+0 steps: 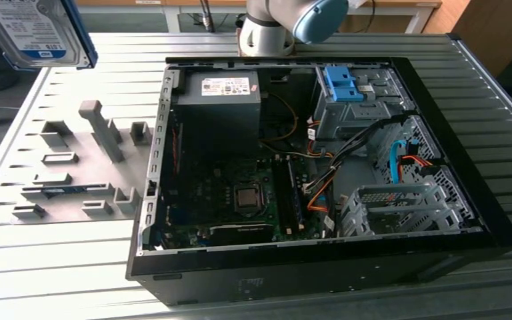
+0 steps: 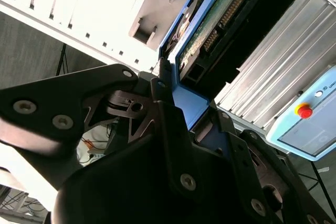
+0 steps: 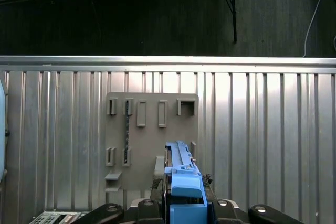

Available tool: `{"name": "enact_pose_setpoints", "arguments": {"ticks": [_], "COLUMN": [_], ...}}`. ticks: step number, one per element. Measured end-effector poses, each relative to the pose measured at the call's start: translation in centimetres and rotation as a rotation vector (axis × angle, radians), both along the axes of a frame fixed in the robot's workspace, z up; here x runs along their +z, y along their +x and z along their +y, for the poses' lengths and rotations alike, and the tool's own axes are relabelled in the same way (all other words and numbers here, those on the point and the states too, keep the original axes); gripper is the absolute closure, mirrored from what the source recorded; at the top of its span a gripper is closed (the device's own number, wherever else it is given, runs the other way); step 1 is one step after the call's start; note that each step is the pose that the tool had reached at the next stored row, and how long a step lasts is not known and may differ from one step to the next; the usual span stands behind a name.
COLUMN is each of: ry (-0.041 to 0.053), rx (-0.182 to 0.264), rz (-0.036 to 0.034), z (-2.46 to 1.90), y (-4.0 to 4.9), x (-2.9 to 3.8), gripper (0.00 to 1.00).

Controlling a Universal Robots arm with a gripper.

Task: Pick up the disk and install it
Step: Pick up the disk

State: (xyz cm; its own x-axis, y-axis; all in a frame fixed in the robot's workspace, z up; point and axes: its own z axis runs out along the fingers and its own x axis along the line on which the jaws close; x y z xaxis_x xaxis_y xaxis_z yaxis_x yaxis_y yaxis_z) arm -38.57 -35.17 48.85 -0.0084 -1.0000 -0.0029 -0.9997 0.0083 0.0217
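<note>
The tool (image 2: 191,106) is clamping the disk (image 2: 210,24) by its blue rail, one black finger (image 2: 167,116) pressing on each side of the plastic; the disk's green circuit board is facing toward the tool's second wrist camera, and a pale blue teach pendant (image 2: 310,121) with a red button is lying off to one side of the tool. In the first wrist view the blue rail is jutting out beyond the tool's tip, and past it the ribbed metal surface (image 3: 262,129) is carrying a grey holder plate (image 3: 152,145) with small upright brackets; the plate is lying apart from the disk, not touching it. In the exterior view the disk (image 1: 38,30) is hanging in the air, label showing, above the far corner of the surface on the exterior view's left; the holder plate is sitting on the surface near the held disk; the open computer case (image 1: 469,200) is lying well apart from the tool, toward the exterior view's right, and inside it a blue bracket (image 1: 343,83) and a dark grey box (image 1: 216,117) are sitting at the far end.
</note>
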Motion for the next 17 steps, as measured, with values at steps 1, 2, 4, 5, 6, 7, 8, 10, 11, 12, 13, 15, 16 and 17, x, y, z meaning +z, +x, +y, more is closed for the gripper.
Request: {"name": "enact_pose_setpoints", "arguments": {"ticks": [1, 2, 4, 5, 6, 7, 8, 10, 11, 12, 13, 15, 16, 17], "ry": [0.0, 0.0, 0.0001, 0.0001, 0.0, 0.0, 0.0001, 0.0, 0.0, 0.0001, 0.0001, 0.0, 0.0, 0.0], "rx": [0.0, 0.0, 0.0, 0.0, 0.0, 0.0, 0.0, 0.0, 0.0, 0.0, 0.0, 0.0, 0.0, 0.0], "rz": [-0.0001, -0.0001, -0.0001, -0.0002, -0.0001, -0.0001, -0.0001, 0.0, -0.0001, -0.0001, -0.0001, 0.0, -0.0001, -0.0001], "z": [0.0, 0.0, 0.0, 0.0, 0.0, 0.0, 0.0, 0.0, 0.0, 0.0, 0.0, 0.0, 0.0, 0.0], "y": [0.11, 0.21, 0.42, 0.51, 0.6, 0.69, 0.77, 0.94, 1.02, 1.1, 1.18, 1.34, 1.41, 1.49], "x": [0.0, -0.01, -0.01, -0.01, 0.0, -0.01, -0.01, 0.0, 0.0, -0.01, -0.01, 0.0, 0.0, 0.0], "gripper": [0.63, 0.63, 0.63, 0.63, 0.63, 0.63, 0.63, 0.63, 0.63, 0.63, 0.63, 0.63, 0.63, 0.63]}}
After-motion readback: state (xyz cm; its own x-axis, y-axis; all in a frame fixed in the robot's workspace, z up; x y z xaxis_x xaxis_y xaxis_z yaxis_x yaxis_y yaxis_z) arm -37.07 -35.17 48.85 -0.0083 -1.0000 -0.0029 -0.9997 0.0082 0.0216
